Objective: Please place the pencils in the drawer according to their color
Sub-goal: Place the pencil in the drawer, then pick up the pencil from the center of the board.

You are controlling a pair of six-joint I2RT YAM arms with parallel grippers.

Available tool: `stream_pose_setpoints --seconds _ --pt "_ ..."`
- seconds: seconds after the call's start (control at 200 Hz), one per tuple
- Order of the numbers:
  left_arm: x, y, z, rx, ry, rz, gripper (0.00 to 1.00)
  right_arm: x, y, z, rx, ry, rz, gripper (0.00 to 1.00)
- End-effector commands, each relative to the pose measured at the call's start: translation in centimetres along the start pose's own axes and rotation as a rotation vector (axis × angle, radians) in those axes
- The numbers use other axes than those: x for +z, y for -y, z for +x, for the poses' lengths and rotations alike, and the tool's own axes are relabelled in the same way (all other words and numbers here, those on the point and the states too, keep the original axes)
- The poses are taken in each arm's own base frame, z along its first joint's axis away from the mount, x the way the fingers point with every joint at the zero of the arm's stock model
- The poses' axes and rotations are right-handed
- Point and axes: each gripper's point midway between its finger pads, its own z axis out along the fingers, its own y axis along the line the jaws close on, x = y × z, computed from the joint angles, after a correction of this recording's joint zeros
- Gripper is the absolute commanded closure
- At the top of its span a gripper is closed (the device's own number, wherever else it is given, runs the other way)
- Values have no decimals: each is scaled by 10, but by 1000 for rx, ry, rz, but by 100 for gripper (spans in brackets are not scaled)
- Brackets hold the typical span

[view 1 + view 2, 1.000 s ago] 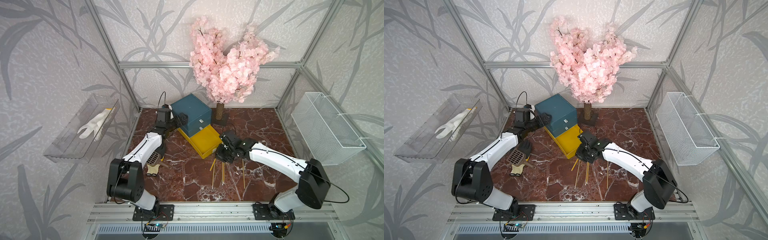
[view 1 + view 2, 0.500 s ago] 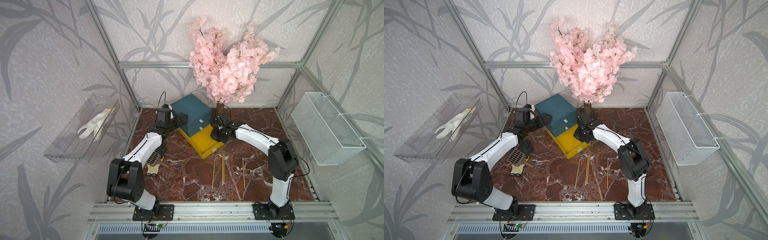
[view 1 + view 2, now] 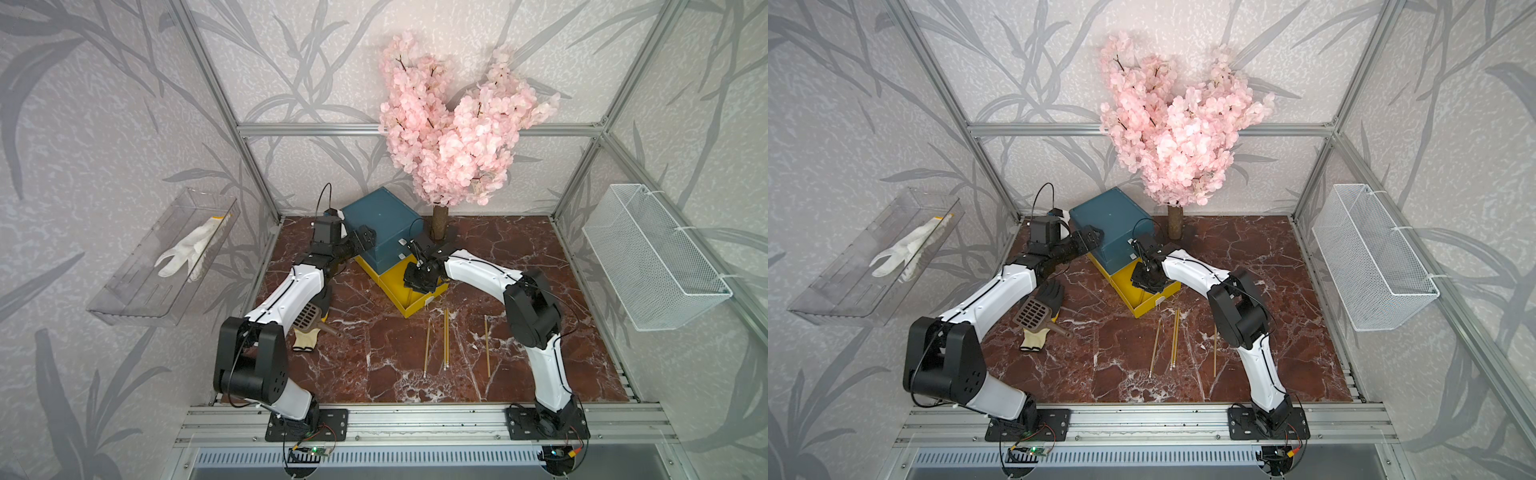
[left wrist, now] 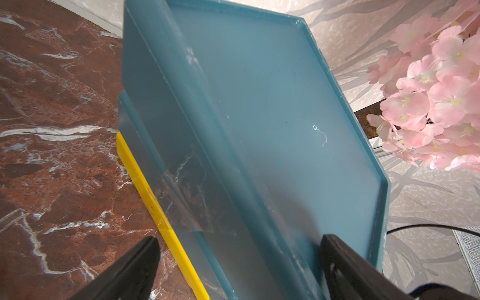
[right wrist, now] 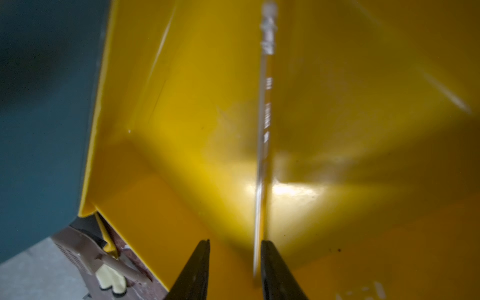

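Hovering over the pulled-out yellow drawer point(image 3: 409, 311) at the foot of the teal chest point(image 3: 380, 216), the right gripper point(image 5: 235, 244) shows its jaws parted. A yellow pencil point(image 5: 265, 117) runs along the inner face of one finger, pale end pointing away from the fingertips. Nothing pinches it, because the other finger stands clear. It looks like a release over the matching colour.

The danger, as I read it, is that the pencil is long for this tray. It could land propped on a wall and tip out over the front rim. It could also cling to that finger and ride out when the arm lifts. The chest's front face rises close behind the gripper, so a careless lift could clip the closed teal drawers.

On the chest's far corner the left gripper point(image 4: 239, 240) is spread wide, one finger over the top and one down the side wall. I cannot tell whether it presses. If it slips, the chest could skid.

For open room, the bare marble in front of the chest is best. The loose pencils point(image 3: 446, 338) lie there, their near ends close to the drawer's front corner. A brown scoop point(image 3: 307, 316) sits off to the chest's side, under the left arm.
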Motion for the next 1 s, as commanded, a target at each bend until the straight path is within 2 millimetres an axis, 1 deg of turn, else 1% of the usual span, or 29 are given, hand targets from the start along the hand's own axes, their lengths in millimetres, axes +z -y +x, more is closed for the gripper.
stream_pose_setpoints --seconds 0.0,0.15,0.285,0.415,0.535,0.675,0.765,0.995 --pt "7 -67 90 -14 -308 -229 0 -29 -3 -3 -21 35 -12 59" --pt "8 -68 91 -17 -311 -228 0 -57 1 6 -21 60 -33 59" --pt "9 -68 92 -17 -314 -227 0 -70 11 24 -16 60 -37 59" --pt "9 -68 91 -15 -313 -228 0 -79 25 40 -18 63 -12 59" --pt "10 -67 91 -19 -314 -225 0 -85 41 51 -18 72 39 59" --pt "10 -66 90 -20 -312 -226 0 -82 60 67 -10 61 102 59" --pt "10 -66 90 -20 -310 -226 0 -72 74 81 2 38 138 59" --pt "8 -66 90 -21 -309 -226 0 -52 90 113 -29 -9 220 60"
